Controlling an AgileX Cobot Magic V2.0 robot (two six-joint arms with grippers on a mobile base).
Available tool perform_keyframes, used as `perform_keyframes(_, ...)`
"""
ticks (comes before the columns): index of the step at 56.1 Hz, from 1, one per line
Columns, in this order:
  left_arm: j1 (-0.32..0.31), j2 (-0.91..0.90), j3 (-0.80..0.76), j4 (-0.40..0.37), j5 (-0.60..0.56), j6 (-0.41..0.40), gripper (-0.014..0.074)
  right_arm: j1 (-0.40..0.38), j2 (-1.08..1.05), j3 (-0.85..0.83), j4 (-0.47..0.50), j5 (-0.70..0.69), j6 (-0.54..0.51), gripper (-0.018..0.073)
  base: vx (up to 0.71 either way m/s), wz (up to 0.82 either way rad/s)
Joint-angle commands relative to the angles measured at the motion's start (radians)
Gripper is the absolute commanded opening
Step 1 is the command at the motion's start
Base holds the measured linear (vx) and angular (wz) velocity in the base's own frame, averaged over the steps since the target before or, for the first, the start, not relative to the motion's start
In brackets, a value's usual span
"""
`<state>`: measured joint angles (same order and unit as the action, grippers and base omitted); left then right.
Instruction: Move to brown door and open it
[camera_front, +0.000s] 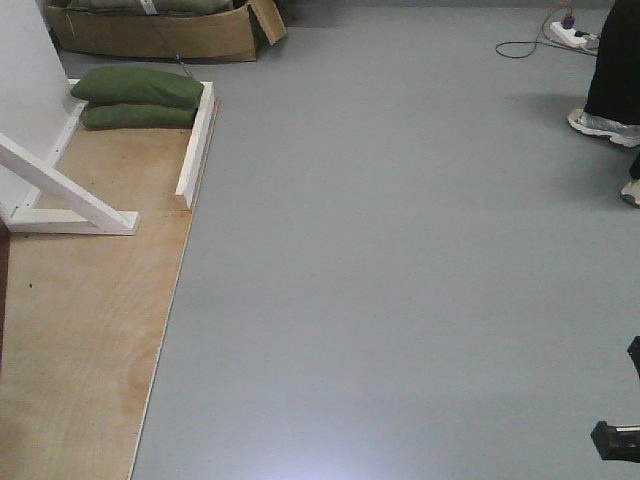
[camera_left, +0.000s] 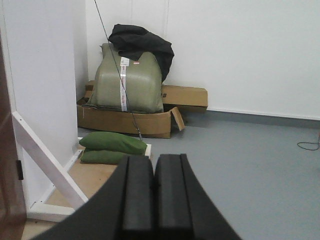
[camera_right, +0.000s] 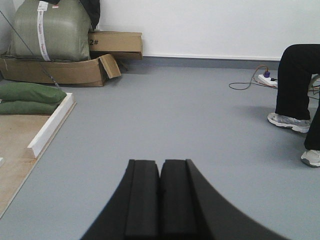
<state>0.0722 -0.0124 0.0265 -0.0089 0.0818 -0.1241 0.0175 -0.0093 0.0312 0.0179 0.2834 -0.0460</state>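
Left gripper (camera_left: 154, 200) and right gripper (camera_right: 160, 200) both stand pressed together, holding nothing. Only a strip of the brown door (camera_left: 7, 170) shows at the lower left frame edge. The approach step seems unfinished; the next move probably calls for turning toward it.

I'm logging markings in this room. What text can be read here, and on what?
"2#": on the cardboard box behind the green sack.
Print on the sack's white tape: too blurred to read.
Small red label on the sack: too small to read.
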Motion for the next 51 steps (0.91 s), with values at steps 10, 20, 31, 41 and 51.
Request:
perform_keyframes(10,0.038,0.136,-0.104,-0.003,-0.082,0.032,-0.0003,-0.001,-0.015,0.004,-0.005,-0.082,-0.006,0.0,0.0,0.0)
perform_keyframes(20,0.132,0.265,-0.31,-0.001,-0.09,0.052,-0.0003,-0.001,-0.015,0.004,-0.005,-0.082,-0.006,0.0,0.0,0.0)
perform_keyframes(31,0.252,0.467,-0.571,-0.001,-0.082,0.059,-0.0003,-0.001,-0.015,0.004,-0.005,-0.082,-0.006,0.0,0.0,0.0)
perform_keyframes(41,0.365,0.652,-0.814,0.009,-0.057,0.06,-0.0003,-0.001,-0.015,0.004,-0.005,-0.082,-0.006,0.0,0.0,0.0)
perform_keyframes(51,0.412,0.811,-1.041,0.17,-0.031,0.059,-0.0003,-0.001,-0.015,0.004,-0.005,-0.082,-0.006,0.0,0.0,0.0)
